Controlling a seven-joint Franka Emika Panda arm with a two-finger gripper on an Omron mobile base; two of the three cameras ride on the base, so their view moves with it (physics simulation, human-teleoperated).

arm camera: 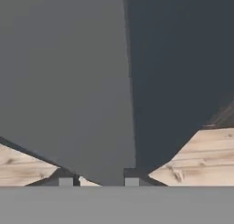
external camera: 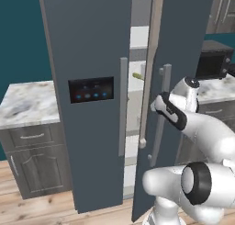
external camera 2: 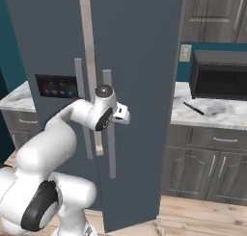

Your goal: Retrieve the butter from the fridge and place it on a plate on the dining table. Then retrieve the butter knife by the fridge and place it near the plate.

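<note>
Beside the fridge point(external camera: 87, 59), its right door ajar, the fingers point(arm camera: 98, 181) sit slightly parted, holding nothing; butter point(external camera: 137, 75) waits inside, butter knife point(external camera 2: 194, 108) untouched on the counter point(external camera 2: 212, 112).

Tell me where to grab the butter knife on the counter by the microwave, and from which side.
Grip the butter knife across its middle, coming straight down from above. It lies flat on the marble counter, thin and slanted, so there's nothing to catch from the side. Jaws should close across its narrow width.
</note>
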